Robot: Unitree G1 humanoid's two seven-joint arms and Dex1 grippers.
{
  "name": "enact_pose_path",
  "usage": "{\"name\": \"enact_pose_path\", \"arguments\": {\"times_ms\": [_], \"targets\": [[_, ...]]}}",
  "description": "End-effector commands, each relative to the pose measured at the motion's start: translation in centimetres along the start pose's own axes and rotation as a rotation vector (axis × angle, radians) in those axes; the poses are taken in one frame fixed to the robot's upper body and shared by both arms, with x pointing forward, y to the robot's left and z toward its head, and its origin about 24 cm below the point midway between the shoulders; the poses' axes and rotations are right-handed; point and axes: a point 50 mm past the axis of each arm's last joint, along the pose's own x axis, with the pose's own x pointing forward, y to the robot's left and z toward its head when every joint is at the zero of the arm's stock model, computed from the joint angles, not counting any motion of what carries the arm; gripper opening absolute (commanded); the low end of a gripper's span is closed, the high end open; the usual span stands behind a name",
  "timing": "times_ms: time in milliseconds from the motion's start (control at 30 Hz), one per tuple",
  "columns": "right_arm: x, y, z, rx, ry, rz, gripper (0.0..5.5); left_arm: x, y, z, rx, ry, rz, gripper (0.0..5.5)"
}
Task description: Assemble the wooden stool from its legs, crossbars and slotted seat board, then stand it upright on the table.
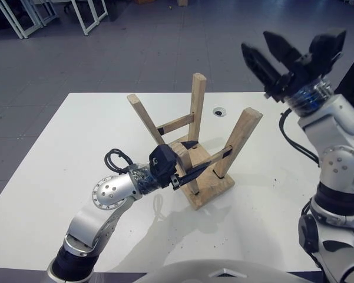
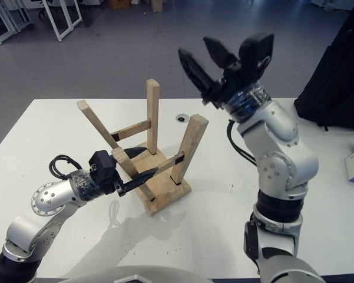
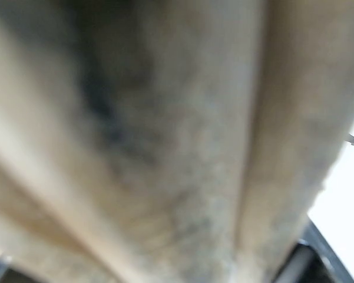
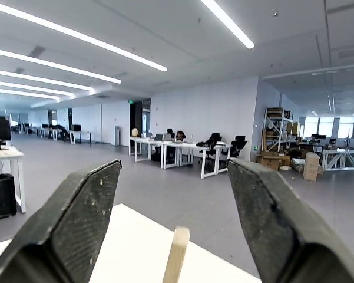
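Overhead, left fingers (image 1: 191, 174) clamped on upturned stool (image 1: 215, 186) leg, wrist camera against it, right fingers (image 4: 76, 230) spread wide, empty

Over the stool (image 1: 198, 100): open air around my right gripper (image 1: 294, 50), jaws wide, above and right of the right-hand leg (image 1: 240, 140).
Among the legs: tight; my left gripper (image 1: 194, 158) sits high around the near leg, the low crossbar (image 1: 215, 158) beside it, the seat board (image 1: 215, 190) beneath.
Far side: the upper crossbar (image 1: 175, 124) bars that gap.
Table (image 1: 59, 153): wide room for me left and right of the stool.
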Motion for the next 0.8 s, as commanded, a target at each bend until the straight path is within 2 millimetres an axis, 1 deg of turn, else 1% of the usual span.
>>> {"name": "enact_pose_path", "arguments": {"times_ms": [33, 67, 100, 167, 200, 233, 267, 300, 367, 433, 567, 700, 800], "targets": [[1.2, -0.1, 0.5, 0.053, -0.001, 0.018, 3.28, 0.0, 0.2, 0.0, 0.012, 0.020, 0.002, 2.94], [1.3, -0.1, 0.0, 0.052, 0.028, 0.021, 3.28, 0.0, 0.2, 0.0, 0.013, 0.021, 0.000, 2.94], [1.0, -0.1, -1.4, 0.070, 0.100, 0.018, 3.28, 0.1, 0.2, 0.0, 0.016, 0.021, 0.000, 2.94], [-0.5, 0.6, -5.6, 0.105, 0.310, 0.031, 3.28, 0.2, 0.1, 0.0, 0.019, 0.020, -0.001, 2.94], [-1.8, 1.3, -7.7, 0.120, 0.422, 0.048, 3.28, 0.2, 0.1, 0.1, 0.020, 0.020, -0.002, 2.94], [-3.0, 2.1, -9.4, 0.134, 0.510, 0.065, 3.28, 0.2, 0.1, 0.0, 0.019, 0.022, -0.001, 2.94], [-3.7, 2.5, -10.3, 0.145, 0.555, 0.072, 3.28, 0.1, 0.1, 0.0, 0.019, 0.025, 0.000, 2.94], [-4.1, 2.8, -10.7, 0.150, 0.574, 0.073, 3.28, 0.0, 0.1, 0.0, 0.018, 0.030, 0.001, 2.94], [-3.7, 2.5, -10.3, 0.135, 0.547, 0.056, 3.28, -0.2, 0.0, -0.2, 0.014, 0.039, 0.002, 2.94], [-2.9, 1.8, -9.3, 0.124, 0.485, 0.026, 3.28, -0.3, 0.0, -0.3, 0.011, 0.046, 0.004, 2.94], [-1.4, 1.1, -7.0, 0.136, 0.345, -0.012, 3.28, -0.4, 0.1, -0.5, 0.009, 0.051, 0.011, 2.94], [-0.6, 0.8, -5.0, 0.167, 0.243, -0.027, 3.28, -0.5, 0.2, -0.5, 0.013, 0.052, 0.014, 2.94], [-0.1, 0.2, -2.9, 0.184, 0.153, -0.042, 3.28, -0.5, 0.2, -0.5, 0.016, 0.052, 0.011, 2.94]]}}
